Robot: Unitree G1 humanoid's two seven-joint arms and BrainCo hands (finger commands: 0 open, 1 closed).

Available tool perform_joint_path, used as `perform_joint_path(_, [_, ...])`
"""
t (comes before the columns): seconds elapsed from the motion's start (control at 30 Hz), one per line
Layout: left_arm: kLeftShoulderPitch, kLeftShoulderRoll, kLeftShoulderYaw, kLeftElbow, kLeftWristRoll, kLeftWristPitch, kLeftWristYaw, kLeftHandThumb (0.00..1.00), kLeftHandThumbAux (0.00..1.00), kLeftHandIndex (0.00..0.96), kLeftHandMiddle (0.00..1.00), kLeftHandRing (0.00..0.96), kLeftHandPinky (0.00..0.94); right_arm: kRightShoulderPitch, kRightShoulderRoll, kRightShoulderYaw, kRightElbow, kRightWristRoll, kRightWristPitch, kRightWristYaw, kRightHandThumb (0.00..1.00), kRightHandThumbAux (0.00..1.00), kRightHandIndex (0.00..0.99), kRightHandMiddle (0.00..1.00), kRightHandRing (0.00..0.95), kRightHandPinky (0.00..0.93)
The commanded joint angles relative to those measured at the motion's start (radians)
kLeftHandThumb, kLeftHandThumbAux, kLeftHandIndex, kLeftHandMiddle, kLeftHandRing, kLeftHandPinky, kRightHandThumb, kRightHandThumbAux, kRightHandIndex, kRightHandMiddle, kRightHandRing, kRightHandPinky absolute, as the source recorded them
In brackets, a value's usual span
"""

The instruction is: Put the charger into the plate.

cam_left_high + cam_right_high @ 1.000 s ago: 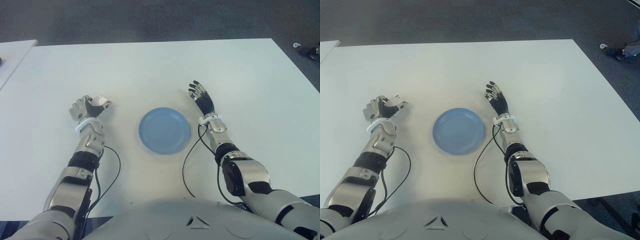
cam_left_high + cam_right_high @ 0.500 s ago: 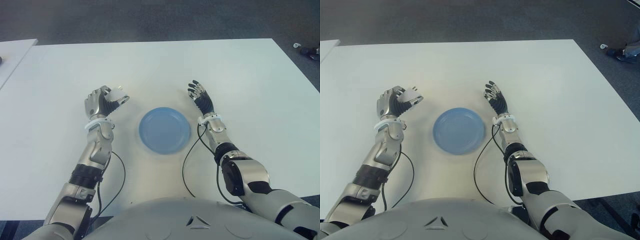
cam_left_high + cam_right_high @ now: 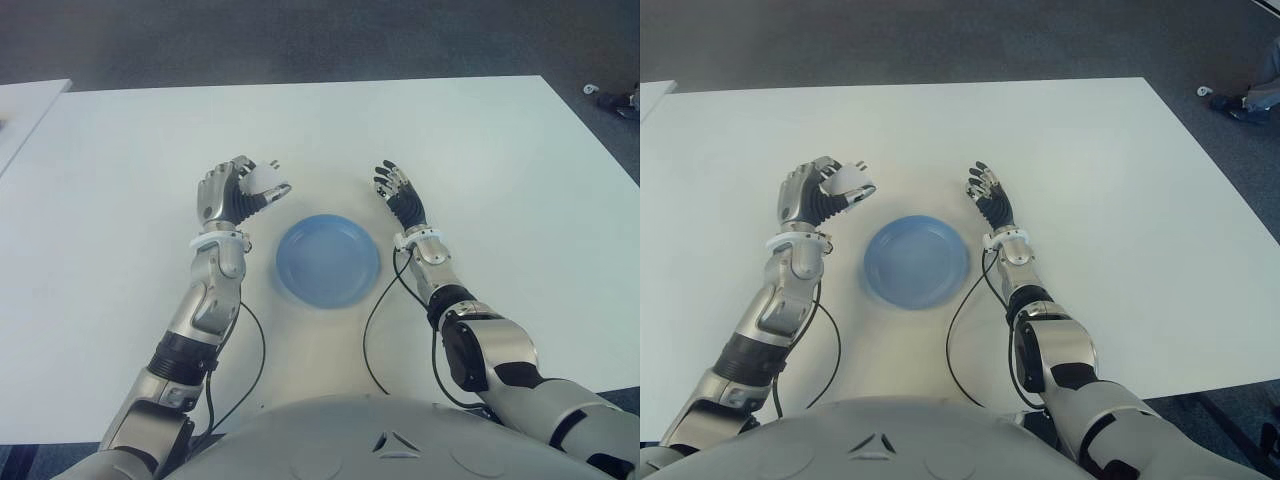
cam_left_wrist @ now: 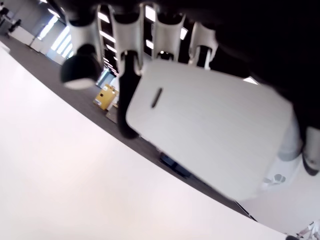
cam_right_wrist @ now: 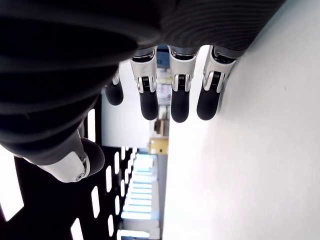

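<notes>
My left hand (image 3: 238,192) is raised above the table just left of the blue plate (image 3: 329,260), its fingers curled around a white charger (image 3: 263,180). In the left wrist view the charger (image 4: 210,132) fills the palm, a broad white block with the fingers (image 4: 127,35) wrapped over its edge. The plate sits at the middle of the white table (image 3: 500,150) and holds nothing. My right hand (image 3: 399,193) shows just right of the plate with its fingers spread and nothing in them; the right wrist view shows those fingers (image 5: 175,97) extended beside the tabletop.
Black cables (image 3: 375,320) trail from both forearms across the table near its front edge. A second white table (image 3: 20,110) stands at the far left. Dark carpet (image 3: 300,40) lies beyond the far edge, with small objects (image 3: 615,98) on the floor at the right.
My left hand has lifted and travelled right toward the plate with the charger in it. The right hand has stayed where it was.
</notes>
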Motion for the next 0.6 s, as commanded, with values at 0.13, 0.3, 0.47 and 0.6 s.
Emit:
perform_joint_path(0.13, [0.020,-0.017,-0.070,-0.014,0.034,-0.055,-0.053,0.853,0.667,0.400,0.542,0.837,0.833,0.055,0.017,0.010,0.059,-0.012,0.095,-0.006,0.067,0.571,0.027,0.152,0.139,0.122])
perform_joint_path(0.3, [0.028,-0.019,-0.090,-0.024,0.043,-0.077,-0.079,0.853,0.666,0.401,0.544,0.839,0.840,0.053,0.019,0.010,0.060,-0.010,0.098,-0.006,0.068,0.578,0.026,0.150,0.139,0.124])
perform_joint_path(0.47, [0.036,-0.027,-0.127,-0.046,0.065,-0.082,-0.117,0.853,0.667,0.400,0.544,0.839,0.845,0.052,0.019,0.011,0.060,-0.009,0.097,-0.002,0.066,0.578,0.022,0.144,0.134,0.122])
perform_joint_path(0.6, [0.038,-0.030,-0.137,-0.051,0.068,-0.090,-0.139,0.853,0.667,0.400,0.544,0.839,0.846,0.051,0.021,0.012,0.059,-0.010,0.096,-0.002,0.063,0.575,0.020,0.139,0.131,0.119])
